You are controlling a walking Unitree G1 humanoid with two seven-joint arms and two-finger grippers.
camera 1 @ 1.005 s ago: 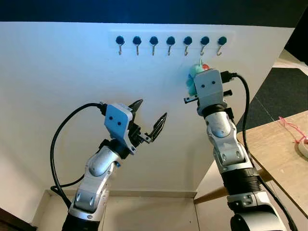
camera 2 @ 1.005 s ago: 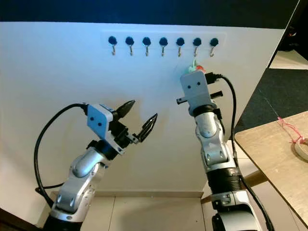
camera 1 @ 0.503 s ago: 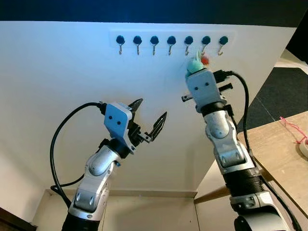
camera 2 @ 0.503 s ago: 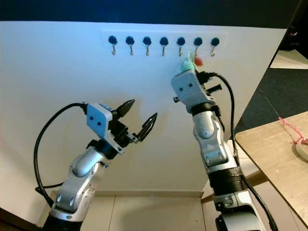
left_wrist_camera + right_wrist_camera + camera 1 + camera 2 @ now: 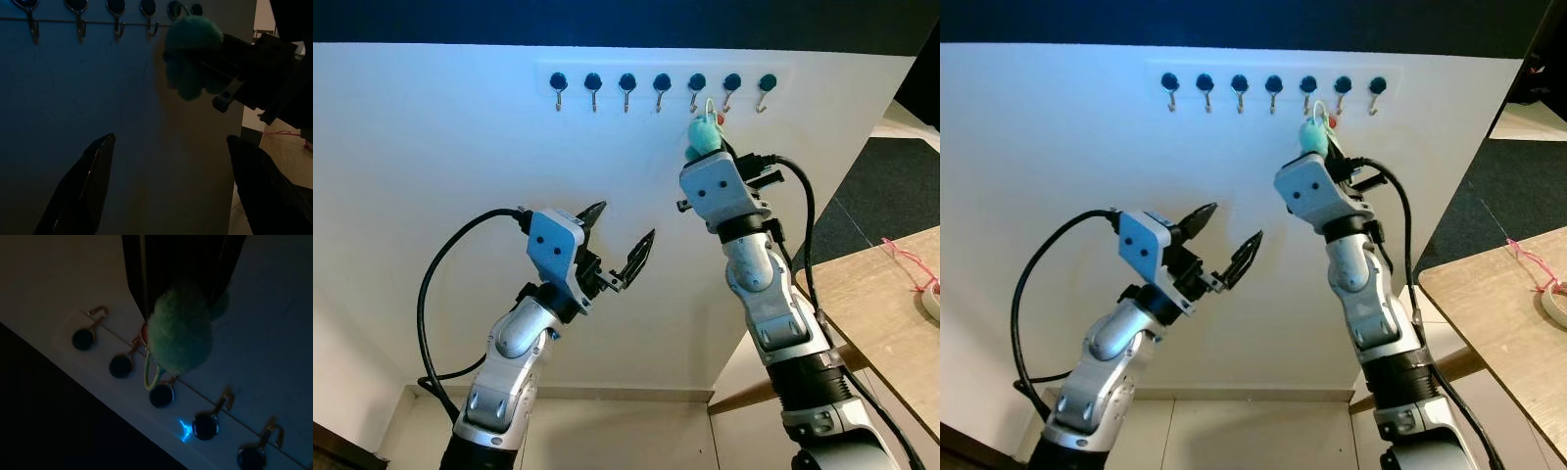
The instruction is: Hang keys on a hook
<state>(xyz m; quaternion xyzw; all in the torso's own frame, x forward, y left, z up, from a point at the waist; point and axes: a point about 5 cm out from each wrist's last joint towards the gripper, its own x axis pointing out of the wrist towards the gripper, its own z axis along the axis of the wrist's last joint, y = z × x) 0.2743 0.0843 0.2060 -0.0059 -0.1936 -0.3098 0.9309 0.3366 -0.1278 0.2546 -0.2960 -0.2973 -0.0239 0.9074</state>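
Right pincer (image 5: 707, 147) is raised against the white wall panel (image 5: 450, 176), clenched on the keys (image 5: 703, 135) and holding them just under the row of hooks (image 5: 661, 86) near the panel's top edge. Over the last second it has climbed and slid toward the panel's middle: it was below the sixth hook from the robot's left, and now the keyring sits beneath the fifth hook (image 5: 696, 86). By the look of it the arm has reached the level where the ring can be offered to a hook — the hanging itself is not yet done, since the loop is still clear of the metal.

Left pincer (image 5: 619, 245) hangs lower down, over the panel's middle, well apart from the hooks, released and holding nothing, unchanged from a second ago.

The keys show mostly as a fluffy teal pom-pom, gripped between the black fingers (image 5: 142, 269). A thin pale loop (image 5: 151, 377) stands off the pom-pom and points at the hooks — in the right wrist view it lies just beside one dark hook knob (image 5: 161, 395). A small red bit (image 5: 1332, 122) peeks beside the fluff. The metal keys themselves cannot be made out.
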